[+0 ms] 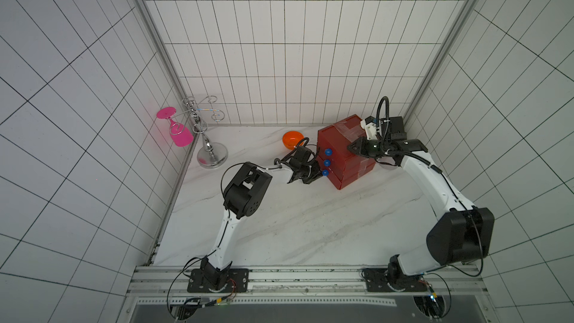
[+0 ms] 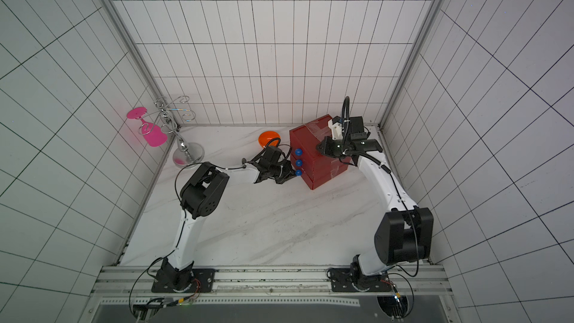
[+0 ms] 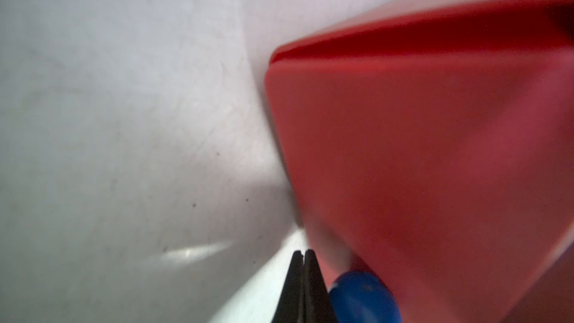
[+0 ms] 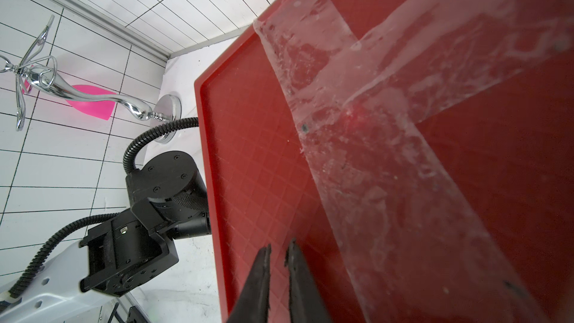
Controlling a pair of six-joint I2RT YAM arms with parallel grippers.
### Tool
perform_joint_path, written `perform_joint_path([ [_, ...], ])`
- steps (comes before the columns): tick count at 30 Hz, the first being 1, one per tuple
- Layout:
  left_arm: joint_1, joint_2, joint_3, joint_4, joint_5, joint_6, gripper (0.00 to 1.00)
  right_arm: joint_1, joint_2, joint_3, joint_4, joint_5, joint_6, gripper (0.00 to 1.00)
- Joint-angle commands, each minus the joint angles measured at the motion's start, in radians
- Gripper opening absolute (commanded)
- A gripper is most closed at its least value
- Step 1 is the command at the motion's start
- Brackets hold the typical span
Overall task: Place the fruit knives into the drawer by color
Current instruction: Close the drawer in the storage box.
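Observation:
The drawer chest (image 1: pixel 338 141) (image 2: pixel 307 138) is a red box with clear tape across its top and three blue knobs down its front; all three drawers look pushed in. My left gripper (image 1: pixel 320 175) (image 2: pixel 293 176) (image 3: pixel 302 251) is shut and empty, its tips right beside the lowest knob (image 1: pixel 325 173) (image 3: pixel 363 296) and close to the red front (image 3: pixel 403 150). My right gripper (image 1: pixel 349 147) (image 2: pixel 317 147) (image 4: pixel 278 243) sits over the taped top (image 4: pixel 435 150), its jaws a narrow gap apart with nothing between them. No fruit knives are in view.
An orange bowl (image 1: pixel 292 139) (image 2: pixel 268 138) stands just behind the left wrist, its inside hidden. A chrome glass rack (image 1: pixel 203 132) (image 4: pixel 93 97) with a pink glass (image 1: pixel 178 133) hanging on it stands in the far left corner. Walls close in behind the chest.

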Motion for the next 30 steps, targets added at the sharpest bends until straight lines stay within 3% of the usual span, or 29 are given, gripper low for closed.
perform_joint_path([
  [1,-0.009,-0.027,0.001,0.065,0.012,-0.005,0.00,0.023,0.150,-0.195,-0.395,0.172,0.018,0.16],
  [17,0.065,-0.346,-0.252,-0.073,-0.120,0.170,0.00,0.022,0.075,-0.068,-0.356,0.165,0.066,0.16],
  [30,0.120,-0.676,-0.380,-0.280,-0.317,0.420,0.00,0.021,0.042,0.107,-0.249,0.157,0.057,0.17],
])
